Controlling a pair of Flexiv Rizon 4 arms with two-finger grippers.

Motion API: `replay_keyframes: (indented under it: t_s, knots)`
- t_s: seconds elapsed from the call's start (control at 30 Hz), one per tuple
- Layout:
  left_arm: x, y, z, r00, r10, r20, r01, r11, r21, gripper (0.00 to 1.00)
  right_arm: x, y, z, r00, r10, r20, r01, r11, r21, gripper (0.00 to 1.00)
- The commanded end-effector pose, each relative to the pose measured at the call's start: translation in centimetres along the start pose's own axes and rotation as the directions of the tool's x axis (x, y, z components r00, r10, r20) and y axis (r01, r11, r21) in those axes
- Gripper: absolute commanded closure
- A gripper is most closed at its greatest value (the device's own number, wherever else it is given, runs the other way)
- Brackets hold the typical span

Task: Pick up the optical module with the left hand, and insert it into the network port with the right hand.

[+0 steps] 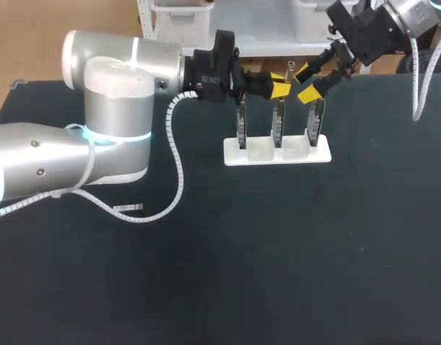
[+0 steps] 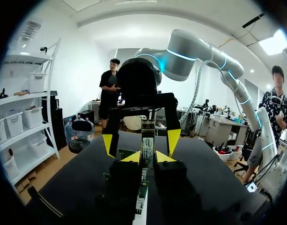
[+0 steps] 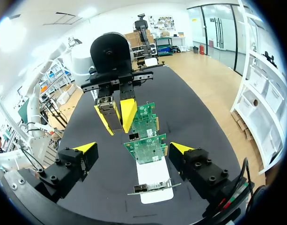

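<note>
My left gripper [image 2: 147, 157] is shut on the optical module [image 2: 147, 143], a slim metal piece with a labelled face that sticks out past its yellow tips. It hangs above the white stand [image 1: 278, 153], which holds three upright network cards [image 1: 278, 122]. My right gripper [image 3: 133, 148] comes in from the far right and faces the left one. It stands open, one finger on each side of the module and not touching it. In the right wrist view the module [image 3: 109, 117] shows between the left gripper's fingers [image 3: 128, 112], above the green cards [image 3: 145, 136].
A small metal part [image 1: 128, 209] lies on the black table at the left, by my left arm's white cable [image 1: 178, 162]. The table in front of the stand is bare black surface.
</note>
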State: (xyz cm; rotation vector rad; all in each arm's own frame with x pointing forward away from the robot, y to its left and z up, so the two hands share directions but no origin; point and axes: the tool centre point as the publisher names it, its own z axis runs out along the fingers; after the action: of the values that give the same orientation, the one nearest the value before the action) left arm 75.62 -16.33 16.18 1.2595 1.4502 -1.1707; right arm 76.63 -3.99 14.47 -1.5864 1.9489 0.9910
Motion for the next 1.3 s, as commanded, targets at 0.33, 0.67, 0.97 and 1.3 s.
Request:
replay_keyframes:
  t_s: [0.33, 0.67, 0.97, 1.3]
  knots:
    - [0.1, 0.3, 0.1, 1.0, -0.008, 0.002, 0.008, 1.0, 0.0, 1.0, 0.05, 0.21, 0.02, 1.0, -0.001, 0.001, 0.001, 1.0, 0.005, 0.0]
    - [0.09, 0.53, -0.08, 1.0, 0.006, 0.006, -0.006, 1.0, 0.005, 1.0, 0.05, 0.21, 0.02, 1.0, -0.001, 0.001, 0.001, 1.0, 0.005, 0.0]
    - [0.09, 0.53, -0.08, 1.0, 0.006, 0.006, -0.006, 1.0, 0.005, 1.0, 0.05, 0.21, 0.02, 1.0, -0.001, 0.001, 0.001, 1.0, 0.005, 0.0]
    - [0.09, 0.53, -0.08, 1.0, 0.006, 0.006, -0.006, 1.0, 0.005, 1.0, 0.23, 0.07, -0.48, 1.0, 0.003, -0.005, -0.003, 0.999, 0.039, 0.0]
